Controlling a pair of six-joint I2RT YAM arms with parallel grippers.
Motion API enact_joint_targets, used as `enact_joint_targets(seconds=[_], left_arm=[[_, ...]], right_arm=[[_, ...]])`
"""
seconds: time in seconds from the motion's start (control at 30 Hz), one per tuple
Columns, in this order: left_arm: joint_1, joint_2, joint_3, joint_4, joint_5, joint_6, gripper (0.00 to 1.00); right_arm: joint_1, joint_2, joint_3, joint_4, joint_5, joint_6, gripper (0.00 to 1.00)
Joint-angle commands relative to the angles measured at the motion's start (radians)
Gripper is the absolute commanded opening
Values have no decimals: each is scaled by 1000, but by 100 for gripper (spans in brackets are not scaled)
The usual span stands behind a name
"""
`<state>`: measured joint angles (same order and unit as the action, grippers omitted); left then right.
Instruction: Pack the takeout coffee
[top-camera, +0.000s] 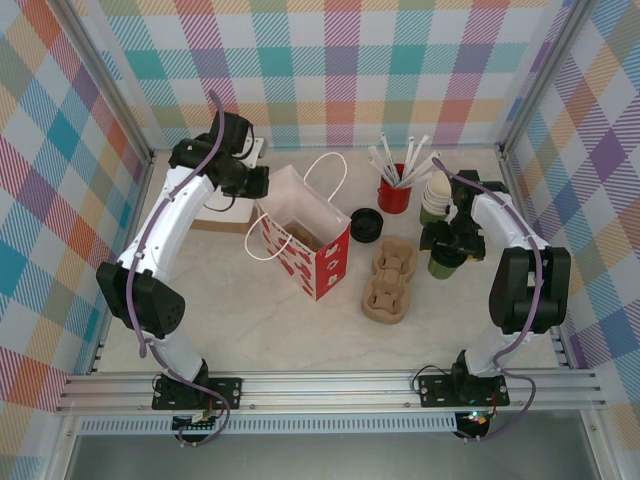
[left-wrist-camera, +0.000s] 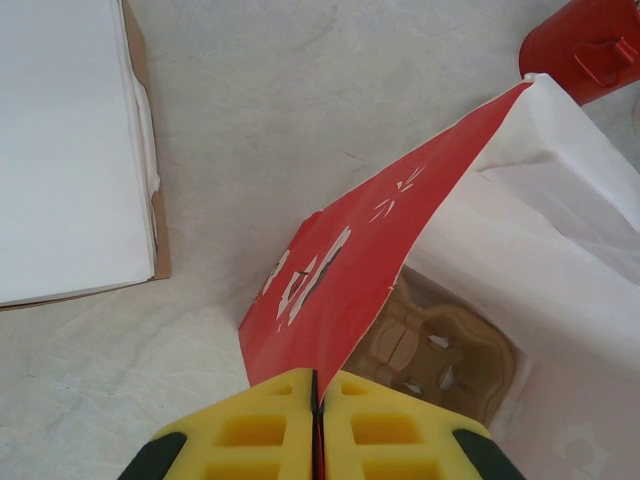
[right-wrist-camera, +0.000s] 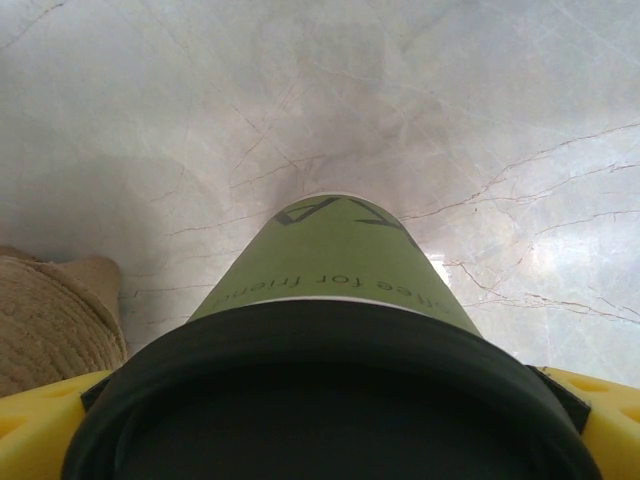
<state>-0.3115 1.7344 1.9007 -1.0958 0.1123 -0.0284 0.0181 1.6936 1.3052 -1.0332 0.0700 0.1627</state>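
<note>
Pinching the top edge of the red paper bag with my left gripper: yellow fingers clenched flat on the paper. Bag print is white marks on red, with no legible words. A brown moulded-pulp carrier lies inside the bag.

My right gripper is spread wide, its yellow fingers flanking the round black plastic lid of the small green paper cup. The cup stands upright on the pale marbled table, just right of the loose pulp carriers and well apart from the bag. Legible on the cup wall: "for frien". The remaining lettering is cut off.
</note>
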Motion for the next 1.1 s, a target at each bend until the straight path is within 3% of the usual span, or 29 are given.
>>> enact_joint_targets(seconds=[0.0,0.5,1.07], left_arm=[[9,-22,-14,3,15,10,8],[9,-27,-23,8,20,8,8],[9,-35,-30,15,39,7,7]], right_arm=[[-7,9,-6,-24,-15,-18,96],[-7,-4,-6,-51,-1,-28,95],[-7,-45,34,-126,7,-43,85]])
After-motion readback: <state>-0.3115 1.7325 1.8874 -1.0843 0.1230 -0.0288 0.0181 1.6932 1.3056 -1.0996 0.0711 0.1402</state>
